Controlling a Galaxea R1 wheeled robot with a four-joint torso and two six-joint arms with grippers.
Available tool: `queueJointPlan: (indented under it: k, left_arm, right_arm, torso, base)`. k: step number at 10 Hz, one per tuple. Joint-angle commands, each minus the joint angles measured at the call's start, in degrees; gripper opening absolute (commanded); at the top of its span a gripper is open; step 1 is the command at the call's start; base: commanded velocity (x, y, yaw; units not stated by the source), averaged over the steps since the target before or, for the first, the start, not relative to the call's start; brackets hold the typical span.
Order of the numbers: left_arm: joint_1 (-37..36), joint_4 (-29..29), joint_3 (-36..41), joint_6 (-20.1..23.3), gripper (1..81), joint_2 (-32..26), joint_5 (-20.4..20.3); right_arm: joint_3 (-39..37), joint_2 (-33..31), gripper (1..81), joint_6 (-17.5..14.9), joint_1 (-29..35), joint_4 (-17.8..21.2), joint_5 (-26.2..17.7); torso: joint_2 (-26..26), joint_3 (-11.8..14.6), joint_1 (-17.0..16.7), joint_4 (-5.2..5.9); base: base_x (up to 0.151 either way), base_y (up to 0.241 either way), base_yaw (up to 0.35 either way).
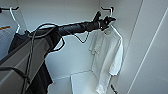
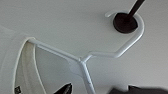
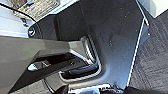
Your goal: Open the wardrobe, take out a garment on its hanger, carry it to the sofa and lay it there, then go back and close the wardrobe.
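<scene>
**Nearly at the hanger neck**

Inside the open wardrobe, the left gripper sits at the hanger, whose hook rides a black hook at one o'clock. White shirt hangs straight down. The fingers are apart.

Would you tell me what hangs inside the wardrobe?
A white shirt on a white hanger hooked over a black hook, and a black garment largely hidden behind the left arm.

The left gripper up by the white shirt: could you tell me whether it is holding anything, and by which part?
It is holding nothing. The left gripper is at the hanger neck, above the garment, but its fingers are open.
</scene>
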Motion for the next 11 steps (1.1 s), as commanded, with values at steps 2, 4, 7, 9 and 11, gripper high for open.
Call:
queueJointPlan:
  k: [2,4,7,9,11]
  left_arm:
    - [-10.77,2.62,-6.76,-0.15,81.1,4.53,-1.22]
    - [-10.76,3.41,-7.03,-0.15,81.1,5.41,-2.97]
    - [-10.68,3.41,-1.15,-0.15,81.1,3.92,-6.04]
    - [-10.42,3.41,3.69,-0.15,81.1,2.16,-6.66]
    - [-10.15,3.41,5.10,-0.24,81.1,1.72,-7.72]
  right_arm:
    - [0.17,0.16,81.1,0.07,1.07,-0.06,-3.12]
    - [0.17,0.16,81.1,0.07,0.98,-0.06,-3.03]
    - [0.17,0.24,81.1,0.07,1.16,-0.06,-3.12]
    - [0.17,0.24,81.1,0.07,1.25,-0.06,-3.20]
    - [0.17,0.24,81.1,0.07,1.42,-0.06,-3.29]
  torso:
    - [0.00,0.00,0.00,0.00]
    - [0.00,0.00,0.00,0.00]
    - [0.00,0.00,0.00,0.00]
    - [0.00,0.00,0.02,0.00]
    - [0.00,0.00,0.02,0.00]
  base:
    - [0.000,0.000,0.000]
    - [0.000,0.000,0.000]
    - [0.000,0.000,0.000]
    - [0.000,0.000,0.000]
    - [0.000,0.000,0.000]
